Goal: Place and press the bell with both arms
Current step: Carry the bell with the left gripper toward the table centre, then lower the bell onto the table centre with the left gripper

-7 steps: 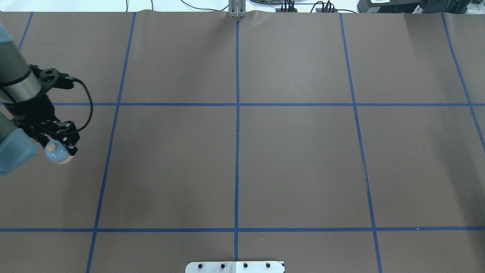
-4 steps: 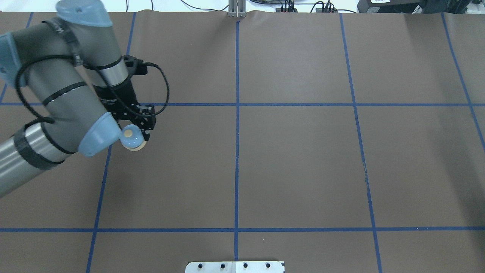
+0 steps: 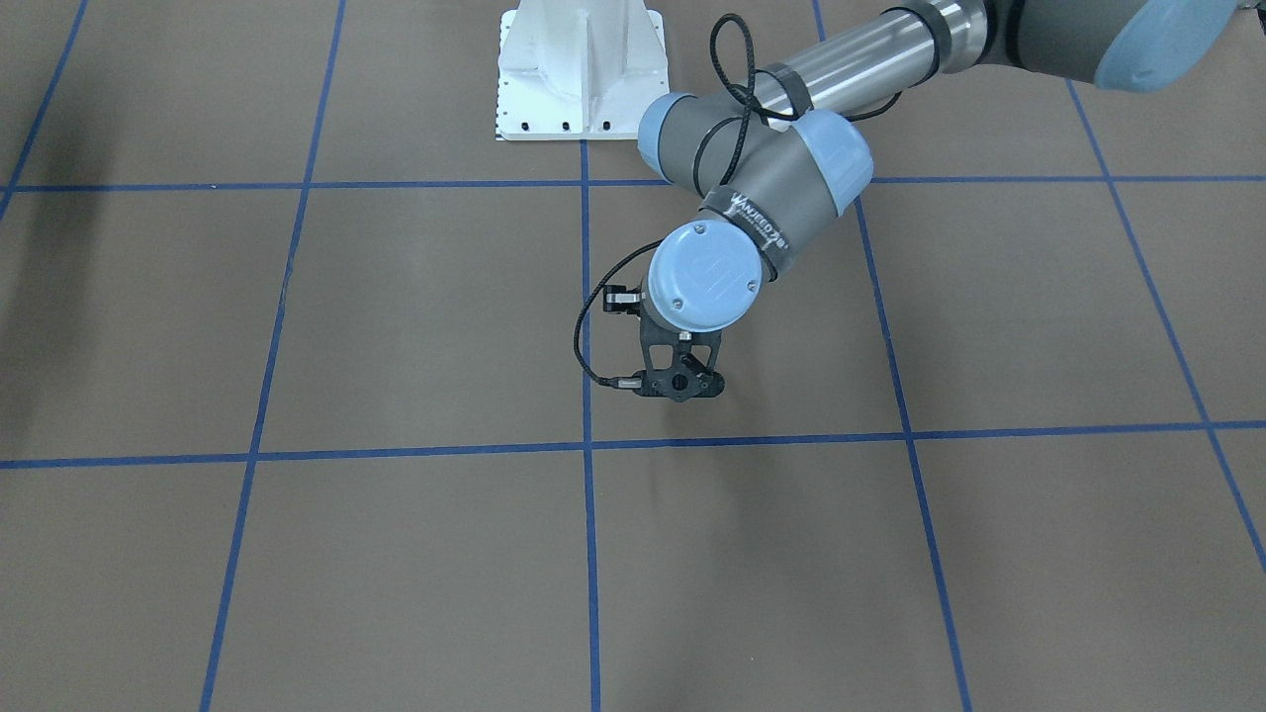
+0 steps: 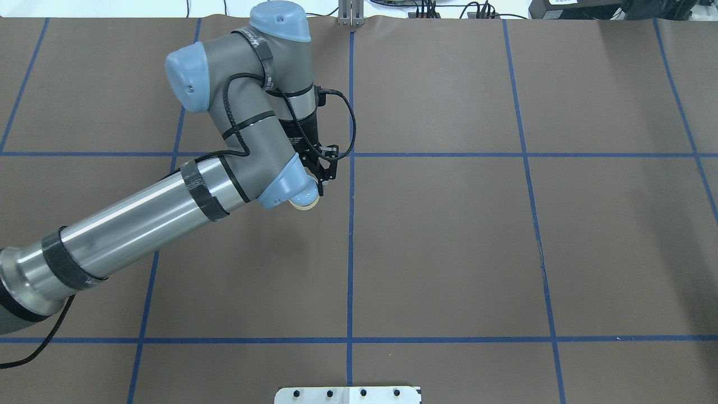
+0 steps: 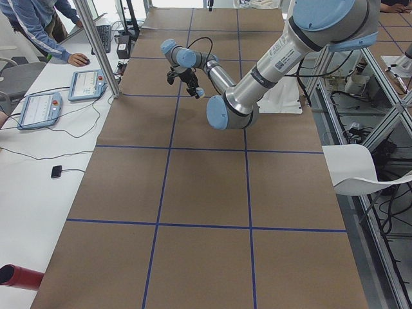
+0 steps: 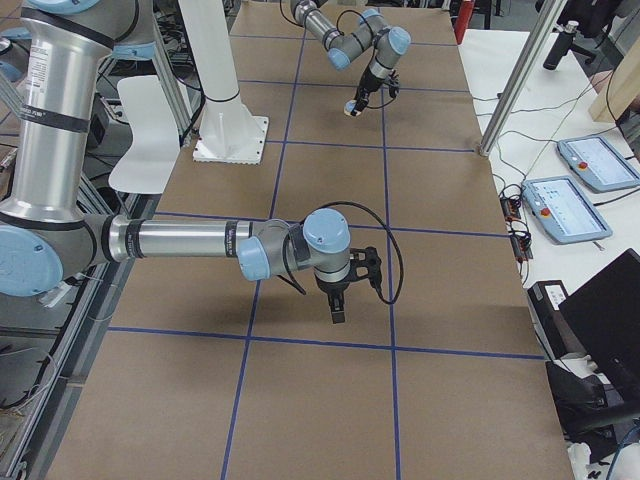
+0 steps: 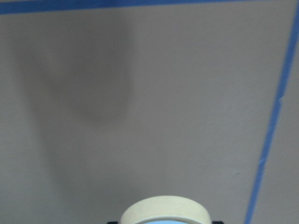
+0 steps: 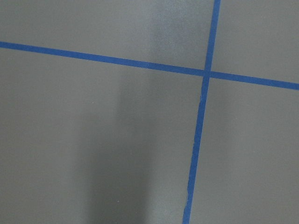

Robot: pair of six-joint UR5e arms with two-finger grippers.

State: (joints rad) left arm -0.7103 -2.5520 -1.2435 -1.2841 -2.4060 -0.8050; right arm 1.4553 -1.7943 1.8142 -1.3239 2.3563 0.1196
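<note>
Just left of centre in the overhead view, the left gripper (image 4: 317,189) clasps the bell (image 4: 306,202), a pale-blue dome on a cream base, over the table (image 4: 449,252). White lettering on an arm strap (image 3: 754,223) looks like "WANJEED". Whether the right gripper (image 6: 337,312) is parted or closed, I cannot tell.

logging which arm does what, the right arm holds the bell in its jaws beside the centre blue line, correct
Not quite: it is the left arm that holds the bell in its jaws beside the centre blue line. The overhead exterior view shows this: the arm with the bell comes in from that view's left side.
</note>
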